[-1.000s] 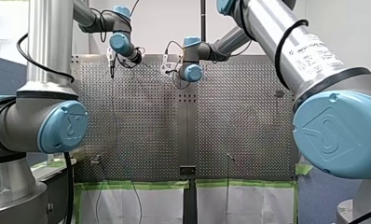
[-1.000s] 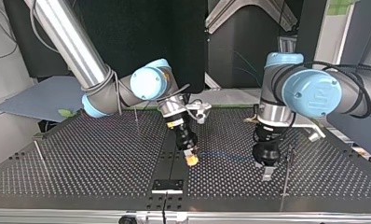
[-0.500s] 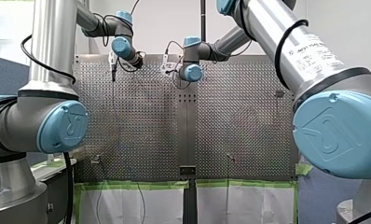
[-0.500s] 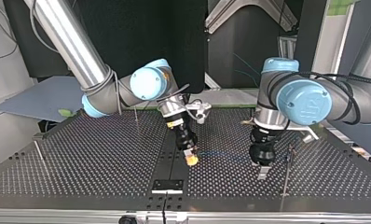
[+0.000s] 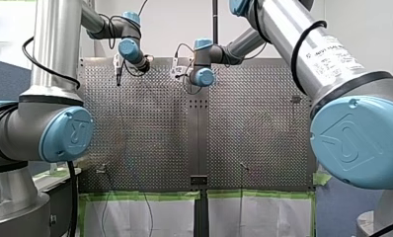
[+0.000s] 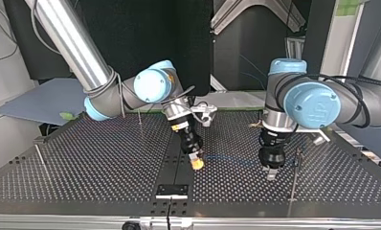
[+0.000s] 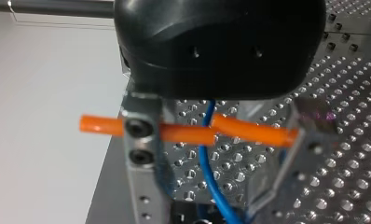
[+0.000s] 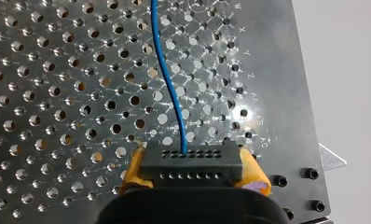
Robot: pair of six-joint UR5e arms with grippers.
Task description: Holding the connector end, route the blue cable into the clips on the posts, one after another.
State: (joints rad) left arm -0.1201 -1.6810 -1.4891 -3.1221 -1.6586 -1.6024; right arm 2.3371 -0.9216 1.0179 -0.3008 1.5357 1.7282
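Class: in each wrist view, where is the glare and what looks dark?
Left wrist view: the table glints around its holes; my left end effector looms dark. Right wrist view: glare rings the holes beside the blue cable; the connector shows dark.

Thin post (image 6: 294,177) just beside my left gripper (image 6: 272,176), blue cable (image 6: 231,159) spanning the gap to my right gripper (image 6: 196,164), open table (image 6: 97,167) beyond

From the connector (image 8: 192,163) in my right hand (image 6: 196,164), the cable (image 8: 167,70) reaches my left hand (image 6: 272,176).
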